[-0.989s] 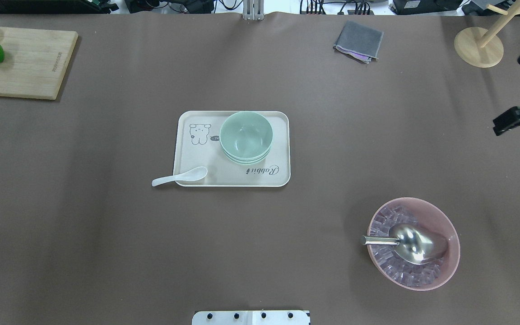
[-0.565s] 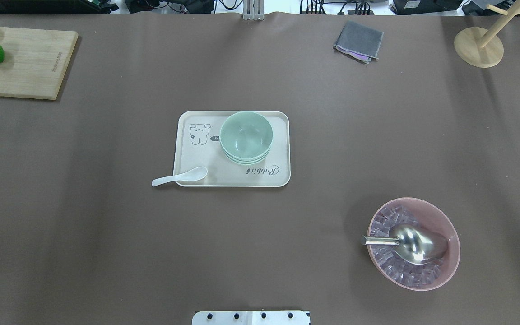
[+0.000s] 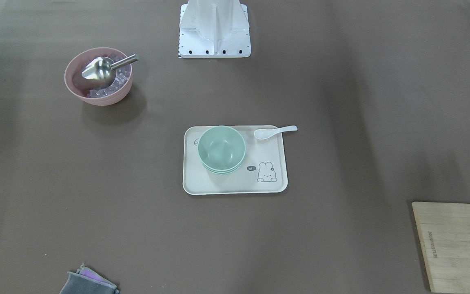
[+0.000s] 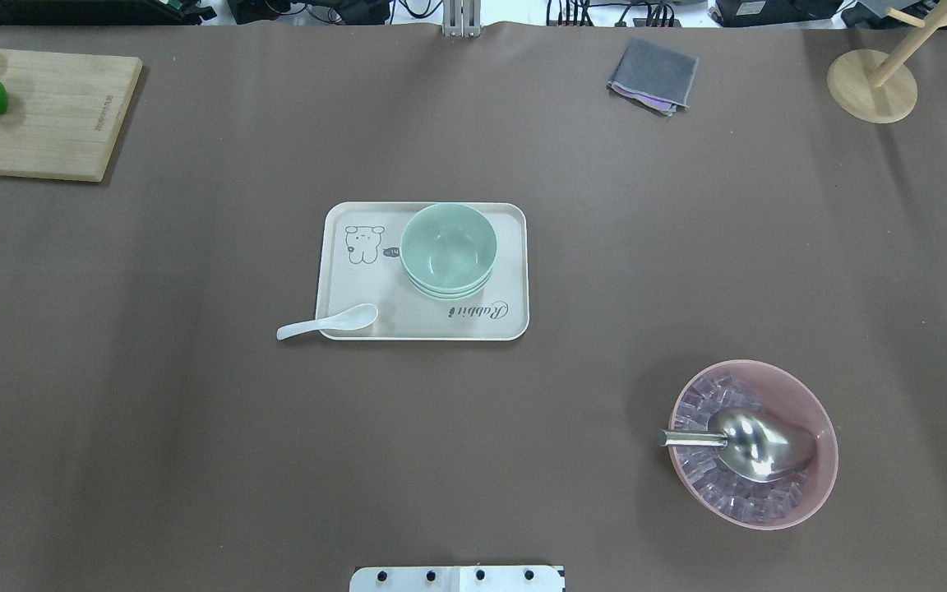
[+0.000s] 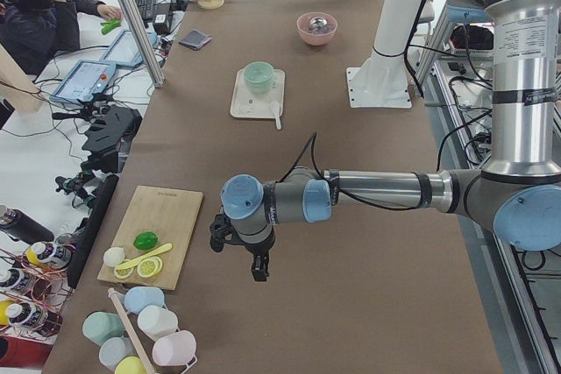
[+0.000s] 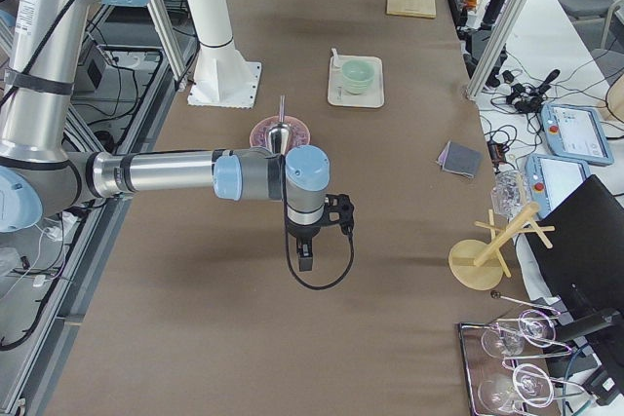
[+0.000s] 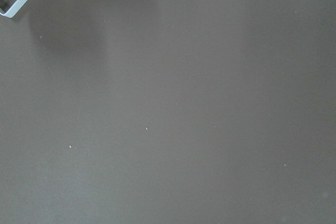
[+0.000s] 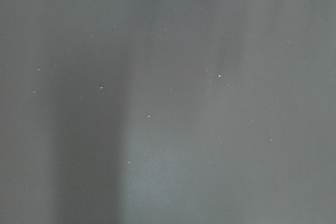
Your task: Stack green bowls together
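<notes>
The left fingers (image 5: 260, 270) hang pointing down over bare bench (image 4: 194, 427) at the left end, beside the wooden cutting board (image 4: 46, 115). They show only in the side view, so I cannot tell whether they are spread or closed. The same goes for the right fingers (image 6: 305, 260), which hang over the bench at the right end, well apart from everything else. The right wrist camera sees nothing but brown cover; the left one also sees a white rack's corner.

The green bowls (image 4: 448, 247) sit nested in one stack of three on the cream tray (image 4: 358, 288), in its far right part in the overhead view. By how they lie, the stacking looks done.

The bowls look light, stiff and smooth, so probably slippery. A pinch over the rim, one finger inside and one outside, seems the safest hold. Nested so closely, they might cling and lift together.

The tray's raised rim runs close behind the stack on the far side. A white spoon (image 4: 330, 321) lies across the tray's near left corner, its handle overhanging onto the bench. Open bench surrounds the tray. The pink bowl (image 4: 827, 460) with its metal scoop (image 4: 757, 444) stands well apart, near and right. A grey cloth (image 4: 653, 74) and a wooden stand (image 4: 872, 86) lie far right.
</notes>
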`<action>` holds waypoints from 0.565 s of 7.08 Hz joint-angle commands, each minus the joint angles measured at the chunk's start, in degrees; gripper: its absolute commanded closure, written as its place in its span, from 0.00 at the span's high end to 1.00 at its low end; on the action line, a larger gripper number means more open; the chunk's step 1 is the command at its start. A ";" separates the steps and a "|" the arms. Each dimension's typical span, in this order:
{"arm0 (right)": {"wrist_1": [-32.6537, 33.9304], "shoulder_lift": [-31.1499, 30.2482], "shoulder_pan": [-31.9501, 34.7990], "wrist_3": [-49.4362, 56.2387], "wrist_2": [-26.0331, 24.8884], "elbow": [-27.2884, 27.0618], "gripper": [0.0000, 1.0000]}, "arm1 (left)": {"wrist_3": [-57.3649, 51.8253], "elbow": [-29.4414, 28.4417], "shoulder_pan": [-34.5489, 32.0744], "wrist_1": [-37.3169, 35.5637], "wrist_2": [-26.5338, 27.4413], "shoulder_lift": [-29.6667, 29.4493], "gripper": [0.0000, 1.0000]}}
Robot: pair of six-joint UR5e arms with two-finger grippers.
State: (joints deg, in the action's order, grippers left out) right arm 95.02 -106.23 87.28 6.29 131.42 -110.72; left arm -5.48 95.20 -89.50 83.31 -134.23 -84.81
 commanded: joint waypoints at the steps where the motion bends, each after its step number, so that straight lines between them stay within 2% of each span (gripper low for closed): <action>1: -0.01 -1.17 2.02 0.21 0.68 0.68 1.00 | -0.32 1.46 -0.23 0.18 0.10 0.08 0.99; 4: -0.01 -1.43 2.02 0.21 0.85 0.51 1.00 | -0.32 2.71 0.03 0.45 0.02 -0.09 0.99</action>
State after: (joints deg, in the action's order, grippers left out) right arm 94.99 -107.45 89.26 6.44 132.23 -110.20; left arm -5.85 97.68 -89.55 83.71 -134.19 -84.86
